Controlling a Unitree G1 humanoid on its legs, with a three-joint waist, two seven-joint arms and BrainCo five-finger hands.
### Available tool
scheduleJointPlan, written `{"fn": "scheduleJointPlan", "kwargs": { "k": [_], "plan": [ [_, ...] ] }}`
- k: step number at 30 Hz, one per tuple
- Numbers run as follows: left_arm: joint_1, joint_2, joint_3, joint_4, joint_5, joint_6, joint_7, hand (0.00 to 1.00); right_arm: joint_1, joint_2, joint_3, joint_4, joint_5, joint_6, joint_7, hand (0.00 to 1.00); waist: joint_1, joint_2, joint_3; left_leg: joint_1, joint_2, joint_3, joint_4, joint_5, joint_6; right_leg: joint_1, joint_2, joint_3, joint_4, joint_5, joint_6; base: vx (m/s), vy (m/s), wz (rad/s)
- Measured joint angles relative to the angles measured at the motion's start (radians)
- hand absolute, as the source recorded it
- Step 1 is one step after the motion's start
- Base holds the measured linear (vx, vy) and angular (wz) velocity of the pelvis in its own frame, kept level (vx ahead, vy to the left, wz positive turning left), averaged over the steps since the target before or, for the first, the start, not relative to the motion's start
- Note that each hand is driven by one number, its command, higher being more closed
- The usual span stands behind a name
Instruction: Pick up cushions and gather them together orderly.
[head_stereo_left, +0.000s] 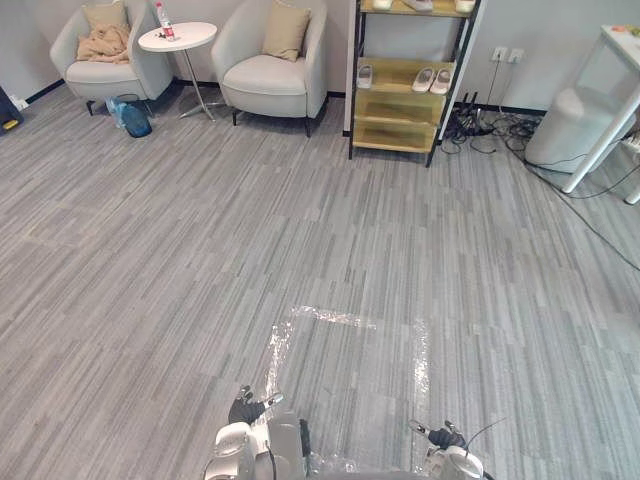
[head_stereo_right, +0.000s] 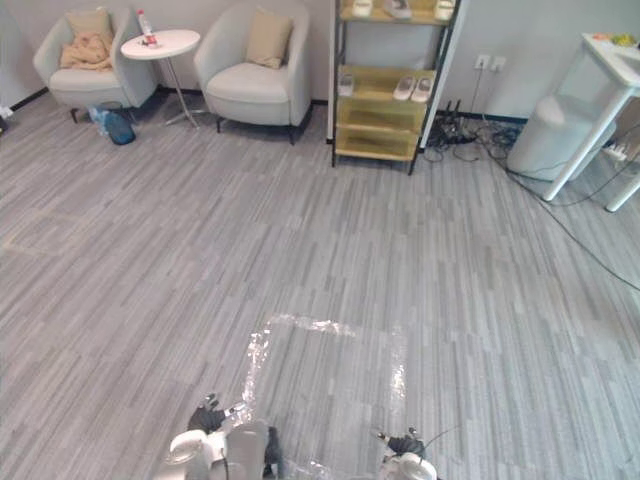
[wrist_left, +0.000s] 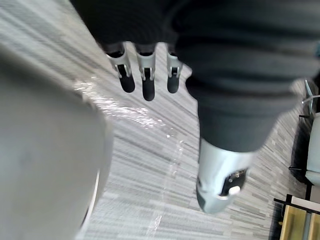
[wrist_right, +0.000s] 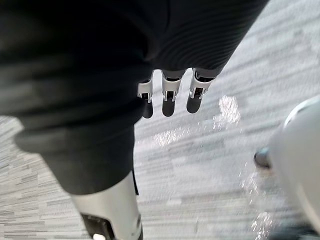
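A tan cushion (head_stereo_left: 285, 30) leans upright against the back of the right-hand white armchair (head_stereo_left: 268, 85) at the far wall. Another tan cushion (head_stereo_left: 105, 14) stands at the back of the left armchair (head_stereo_left: 100, 75), with a crumpled tan cloth (head_stereo_left: 103, 45) on the seat below it. Both hands hang low at the near edge, far from the chairs. My left hand (head_stereo_left: 245, 408) has straight fingers (wrist_left: 145, 75) over bare floor and holds nothing. My right hand (head_stereo_left: 440, 436) is likewise open, its fingers (wrist_right: 170, 95) straight and empty.
A round white side table (head_stereo_left: 178, 37) with a bottle stands between the chairs, a blue bag (head_stereo_left: 132, 118) on the floor beside it. A wooden shelf (head_stereo_left: 405, 95) with shoes, loose cables (head_stereo_left: 495, 125), a white bin (head_stereo_left: 575, 130) and a table leg are at the right. A shiny taped square (head_stereo_left: 350, 385) marks the floor ahead.
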Motion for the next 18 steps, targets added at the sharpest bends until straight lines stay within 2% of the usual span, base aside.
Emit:
{"fn": "scheduleJointPlan", "kwargs": {
  "k": [1,3,5,6,7,8,9,10,12,13,14,15,16,17,18],
  "plan": [
    [0.005,0.021,0.003,0.004,0.001,0.001,0.001,0.0,-0.001,0.019,0.002,0.007,-0.005,0.003,0.001,0.0,0.006,-0.029,-0.022,0.007,-0.034,0.024,0.001,-0.023,0.028,0.015,-0.033,0.031,-0.017,-0.009,0.004,0.56,0.211,-0.38],
    [0.008,0.03,0.014,0.011,0.001,0.002,0.001,0.0,0.007,0.035,0.001,0.007,-0.013,0.006,0.003,0.0,0.007,-0.055,-0.034,0.014,-0.049,0.052,0.022,-0.061,0.059,0.004,-0.057,0.07,0.03,0.013,0.025,0.61,0.181,-0.25],
    [0.002,0.038,0.004,0.023,0.001,0.002,0.001,0.0,0.01,0.04,0.002,0.005,-0.024,0.01,0.007,0.0,0.008,-0.058,-0.036,0.063,-0.057,0.065,0.021,-0.091,0.075,-0.058,-0.07,0.098,0.221,0.054,0.086,0.5,0.181,-0.15],
    [-0.001,0.041,0.0,0.037,0.001,0.007,0.001,0.0,0.009,0.04,0.002,0.003,-0.031,0.01,0.011,0.0,0.007,-0.057,-0.035,0.11,-0.062,0.064,-0.007,-0.111,0.073,-0.112,-0.075,0.099,0.358,0.102,0.122,0.39,0.157,-0.11],
    [-0.003,0.045,0.0,0.052,0.001,0.012,0.0,0.0,0.013,0.042,0.002,-0.002,-0.039,0.009,0.015,0.0,0.005,-0.058,-0.034,0.187,-0.074,0.061,-0.051,-0.122,0.071,-0.172,-0.093,0.091,0.532,0.117,0.148,0.55,0.172,-0.06],
    [-0.004,0.044,-0.006,0.06,0.002,0.019,0.0,0.0,0.028,0.04,0.002,-0.014,-0.049,0.005,0.018,0.0,-0.007,-0.056,-0.033,0.273,-0.082,0.056,-0.1,-0.125,0.068,-0.223,-0.117,0.049,0.653,0.111,0.143,0.46,0.133,0.02],
    [-0.004,0.044,-0.01,0.061,0.002,0.02,0.0,0.0,0.028,0.037,0.003,-0.014,-0.05,0.001,0.02,0.0,-0.011,-0.052,-0.034,0.298,-0.083,0.054,-0.117,-0.125,0.067,-0.24,-0.123,0.029,0.672,0.105,0.137,0.48,0.096,0.12],
    [-0.003,0.045,-0.017,0.077,0.002,0.021,0.0,0.0,0.025,0.032,0.001,-0.014,-0.05,-0.001,0.022,0.0,-0.016,-0.044,-0.03,0.378,-0.083,0.049,-0.176,-0.125,0.066,-0.274,-0.137,-0.022,0.658,0.085,0.111,0.34,0.041,0.17],
    [-0.013,0.043,-0.019,0.08,0.002,0.023,0.0,0.0,0.025,0.033,-0.006,-0.013,-0.05,-0.002,0.023,0.0,-0.022,-0.049,-0.033,0.433,-0.081,0.035,-0.211,-0.125,0.066,-0.32,-0.145,-0.068,0.575,0.068,0.089,0.35,0.005,0.25],
    [-0.013,0.037,-0.019,0.087,0.002,0.022,0.0,0.0,0.023,0.033,-0.025,-0.013,-0.05,-0.006,0.024,0.0,-0.031,-0.047,-0.032,0.454,-0.071,0.025,-0.235,-0.126,0.064,-0.357,-0.138,-0.09,0.467,0.07,0.081,0.33,-0.086,0.37],
    [-0.017,0.033,-0.02,0.095,0.002,0.022,0.0,0.0,0.016,0.029,-0.038,-0.012,-0.05,-0.008,0.025,0.0,-0.038,-0.039,-0.032,0.467,-0.055,0.013,-0.248,-0.139,0.042,-0.378,-0.115,-0.09,0.352,0.09,0.075,0.28,-0.08,0.39],
    [-0.017,0.034,-0.023,0.097,0.002,0.022,0.0,0.0,0.012,0.027,-0.038,-0.009,-0.05,-0.008,0.025,0.0,-0.041,-0.038,-0.031,0.471,-0.049,0.005,-0.25,-0.143,0.035,-0.384,-0.106,-0.086,0.305,0.105,0.072,0.36,-0.158,0.39],
    [-0.014,0.044,-0.039,0.097,0.002,0.022,0.001,0.0,0.01,0.027,-0.044,-0.006,-0.05,-0.008,0.026,0.0,-0.045,-0.046,-0.03,0.49,-0.049,-0.009,-0.257,-0.154,0.018,-0.391,-0.083,-0.051,0.162,0.191,0.055,0.34,-0.193,0.38],
    [-0.013,0.049,-0.038,0.098,0.002,0.021,0.001,0.0,0.019,0.025,-0.045,0.0,-0.049,-0.007,0.027,0.0,-0.047,-0.061,-0.035,0.502,-0.058,-0.034,-0.257,-0.17,-0.007,-0.39,-0.076,-0.018,0.095,0.298,0.049,0.41,-0.246,0.37],
    [-0.013,0.042,-0.036,0.106,0.002,0.022,0.003,0.0,0.018,0.02,-0.047,0.0,-0.049,-0.006,0.029,0.0,-0.051,-0.054,-0.037,0.513,-0.047,-0.045,-0.257,-0.177,-0.015,-0.385,-0.07,-0.022,0.116,0.286,0.052,0.34,-0.217,0.29]
  ]
}}
